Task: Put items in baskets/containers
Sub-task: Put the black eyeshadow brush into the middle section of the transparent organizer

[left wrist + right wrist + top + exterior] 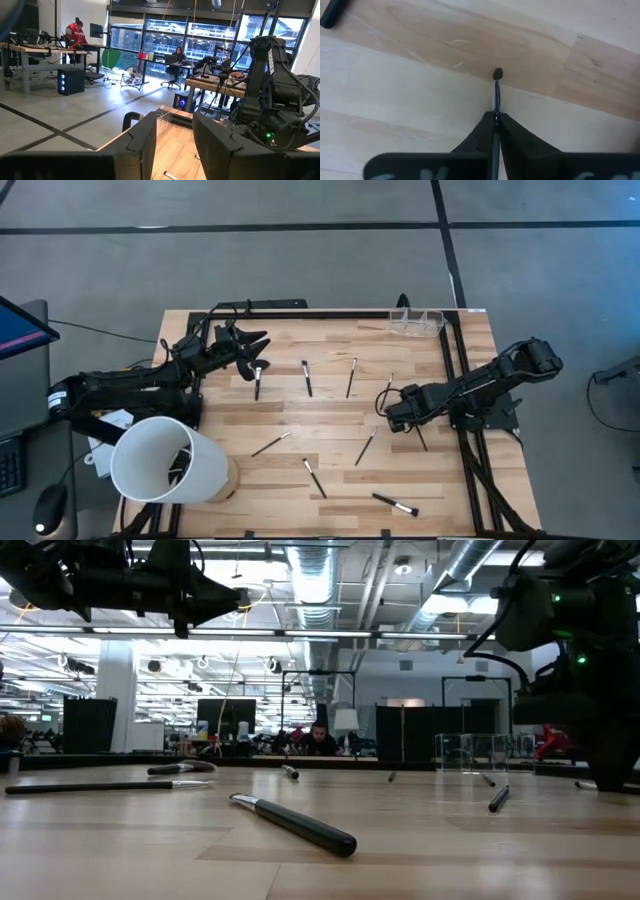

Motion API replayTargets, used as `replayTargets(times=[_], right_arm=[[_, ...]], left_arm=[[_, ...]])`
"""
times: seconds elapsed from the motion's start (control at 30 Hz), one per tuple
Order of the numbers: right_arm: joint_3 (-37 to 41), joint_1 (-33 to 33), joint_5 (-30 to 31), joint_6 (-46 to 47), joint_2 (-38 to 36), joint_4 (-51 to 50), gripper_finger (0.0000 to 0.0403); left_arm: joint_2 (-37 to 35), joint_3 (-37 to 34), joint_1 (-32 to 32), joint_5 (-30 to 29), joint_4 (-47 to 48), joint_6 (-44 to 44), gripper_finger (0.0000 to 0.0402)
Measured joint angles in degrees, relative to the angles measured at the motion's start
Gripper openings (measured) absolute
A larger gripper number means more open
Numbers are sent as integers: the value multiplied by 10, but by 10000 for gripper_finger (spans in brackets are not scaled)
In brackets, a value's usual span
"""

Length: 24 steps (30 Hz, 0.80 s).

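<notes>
Now your right gripper pinches a thin makeup brush low over the table's right side. Your left gripper, fingers spread and empty, hovers near the far-left corner. Your clear holder sits at the far-right edge.

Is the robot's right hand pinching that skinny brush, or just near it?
Touching. In the right wrist view the right gripper has both fingers closed tight against the brush, whose handle runs between them with no gap, its dark tip poking out over the table.

Big white tub standing at the wooden table's edge, monitor beside, seated person beyond.
</notes>
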<state>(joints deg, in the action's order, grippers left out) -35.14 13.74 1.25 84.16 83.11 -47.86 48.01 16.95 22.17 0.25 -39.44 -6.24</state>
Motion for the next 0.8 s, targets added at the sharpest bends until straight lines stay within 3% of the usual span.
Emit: replayTargets(times=[0.2,0.33,0.47,0.8], right_arm=[[-19,1,-10,-25,-12,-43,24],[-44,1,34,-50,-44,-63,6],[-54,1,86,-51,-85,-78,12],[-53,8,335,-84,-205,-82,7]], left_arm=[[0,0,0,0,0,0,124],[0,0,0,0,0,2,124],[0,0,0,0,0,3,124],[0,0,0,0,0,4,124]])
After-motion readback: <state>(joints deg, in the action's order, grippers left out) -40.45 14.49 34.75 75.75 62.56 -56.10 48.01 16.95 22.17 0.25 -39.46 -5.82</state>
